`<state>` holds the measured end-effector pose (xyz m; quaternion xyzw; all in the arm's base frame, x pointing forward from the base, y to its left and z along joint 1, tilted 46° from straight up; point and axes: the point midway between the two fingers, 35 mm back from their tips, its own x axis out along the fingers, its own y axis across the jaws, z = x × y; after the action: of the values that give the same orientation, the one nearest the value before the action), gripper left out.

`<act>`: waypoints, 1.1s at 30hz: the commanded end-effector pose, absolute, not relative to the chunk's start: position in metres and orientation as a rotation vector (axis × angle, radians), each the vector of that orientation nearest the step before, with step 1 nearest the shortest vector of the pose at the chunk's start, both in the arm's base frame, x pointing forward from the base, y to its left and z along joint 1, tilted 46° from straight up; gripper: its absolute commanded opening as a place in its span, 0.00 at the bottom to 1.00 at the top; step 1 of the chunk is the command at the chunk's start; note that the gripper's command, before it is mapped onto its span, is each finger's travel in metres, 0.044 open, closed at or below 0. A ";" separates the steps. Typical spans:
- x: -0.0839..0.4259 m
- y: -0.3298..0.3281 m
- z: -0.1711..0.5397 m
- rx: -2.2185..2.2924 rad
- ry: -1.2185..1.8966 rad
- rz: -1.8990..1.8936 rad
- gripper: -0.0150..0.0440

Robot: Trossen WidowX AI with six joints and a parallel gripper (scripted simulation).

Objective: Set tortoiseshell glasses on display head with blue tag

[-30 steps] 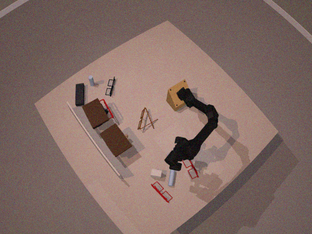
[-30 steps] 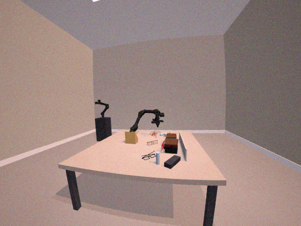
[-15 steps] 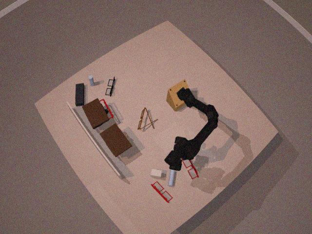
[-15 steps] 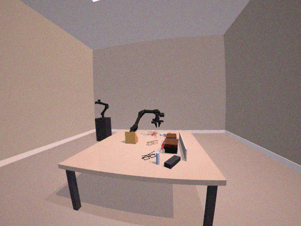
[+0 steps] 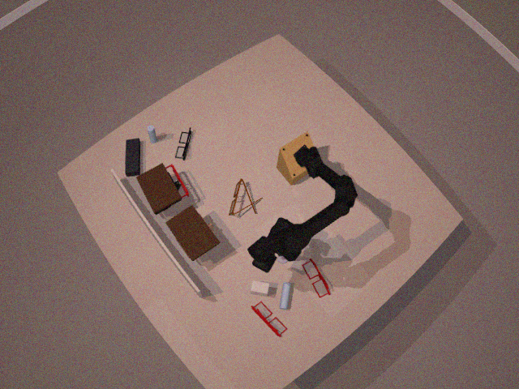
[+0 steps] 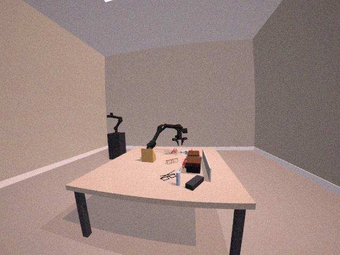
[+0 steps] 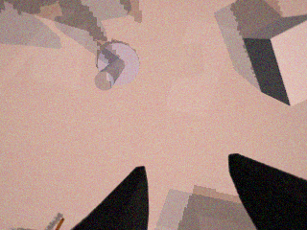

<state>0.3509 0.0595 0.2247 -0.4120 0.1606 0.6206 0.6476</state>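
The tortoiseshell glasses [image 5: 249, 195] [image 6: 171, 161] lie on the table with their temples spread; a bit of one temple [image 7: 60, 223] shows at the lower left of the wrist view. My gripper [image 6: 180, 144] [image 7: 186, 168] is open and empty, pointing down high above the table, to the side of the glasses. Two brown-topped display heads stand by the low wall: one head [image 5: 159, 188] [image 6: 193, 161] wears red glasses [image 5: 180, 181], the other head [image 5: 192, 232] [image 6: 193, 153] shows no glasses. No blue tag can be made out on either.
A long low wall [image 5: 155, 230] [image 6: 206, 164] runs behind the heads. Black glasses [image 5: 182, 144], a blue cylinder [image 5: 152, 134] and a black case [image 5: 132, 156] lie beyond. A white block [image 5: 259, 288] [image 7: 295, 59], a lying cylinder [image 5: 286, 296] and two red glasses are near the arm.
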 end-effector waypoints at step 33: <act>0.257 -0.086 -0.021 0.139 1.096 0.924 0.46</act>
<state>0.2589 -0.0874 -0.0193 0.0583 0.4994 0.4240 0.7532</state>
